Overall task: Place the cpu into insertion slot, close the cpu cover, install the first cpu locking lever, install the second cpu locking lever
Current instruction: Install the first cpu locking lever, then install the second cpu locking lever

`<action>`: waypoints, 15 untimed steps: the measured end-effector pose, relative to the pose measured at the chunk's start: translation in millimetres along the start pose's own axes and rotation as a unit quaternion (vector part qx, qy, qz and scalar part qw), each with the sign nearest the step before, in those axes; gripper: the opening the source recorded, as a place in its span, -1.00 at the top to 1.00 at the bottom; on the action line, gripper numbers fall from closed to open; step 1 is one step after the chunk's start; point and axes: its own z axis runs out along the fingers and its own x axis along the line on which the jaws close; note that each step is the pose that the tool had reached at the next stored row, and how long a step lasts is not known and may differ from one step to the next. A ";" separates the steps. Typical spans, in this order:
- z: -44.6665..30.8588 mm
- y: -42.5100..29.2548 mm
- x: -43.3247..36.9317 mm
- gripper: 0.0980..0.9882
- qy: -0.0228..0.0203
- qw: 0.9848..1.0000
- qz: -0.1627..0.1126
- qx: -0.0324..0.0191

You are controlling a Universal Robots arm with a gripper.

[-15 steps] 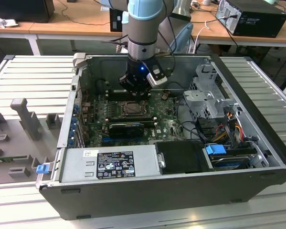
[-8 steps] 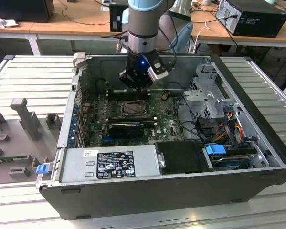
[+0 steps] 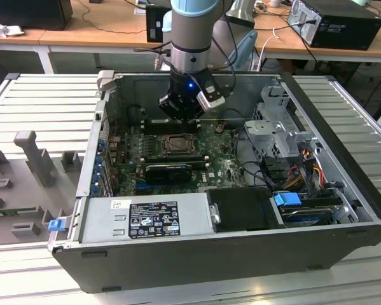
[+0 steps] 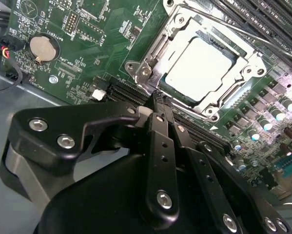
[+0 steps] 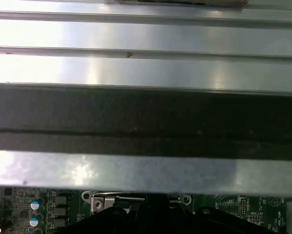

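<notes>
The pincer point(image 4: 158, 97) is clenched: in the second wrist view its two black fingers point(image 4: 161, 141) lie pressed together, with nothing between them. Their tips hang just short of the nearest edge of the insertion slot point(image 4: 150, 53), above a long black card slot point(image 4: 131, 92).

Just past the fingertips lies the cpu point(image 4: 197, 66), flat in the slot with its pale silver top facing up. It is square, so it has no long axis; its sides run askew to the line of the fingers, one corner turned towards the tips. The cpu cover point(image 4: 250, 63) lies down around it as a thin metal frame, and the chip shows through its window. Whether the levers are latched I cannot tell.

Off to one side of the pincer, on the green board point(image 4: 87, 44), sits a round coin battery point(image 4: 42, 48). White lettering is printed on the board near it, too small to read with confidence.

In the exterior view the pincer point(image 3: 180, 117) hangs from the arm point(image 3: 191, 38) inside the open computer case point(image 3: 343, 184), just behind the slot point(image 3: 176, 145). Nearer the camera than the pincer, a grey power unit point(image 3: 145, 216) carries a black label point(image 3: 153, 219) and a small white sticker point(image 3: 120, 204), neither legible. A blue clip point(image 3: 287, 198) sits towards the exterior view's right.
</notes>
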 end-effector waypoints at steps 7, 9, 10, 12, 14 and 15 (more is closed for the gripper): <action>-0.2 -3.4 0.1 0.98 0.000 1.000 0.000 0.000; -0.4 -6.4 0.2 0.98 0.000 1.000 0.000 0.000; -0.5 -7.5 0.2 0.98 0.000 1.000 0.000 0.000; -0.6 -9.0 0.2 0.98 0.000 1.000 0.000 0.000; -1.6 -9.5 0.3 0.98 0.000 1.000 0.000 0.000; -2.3 -9.5 0.3 0.98 0.000 1.000 0.000 0.000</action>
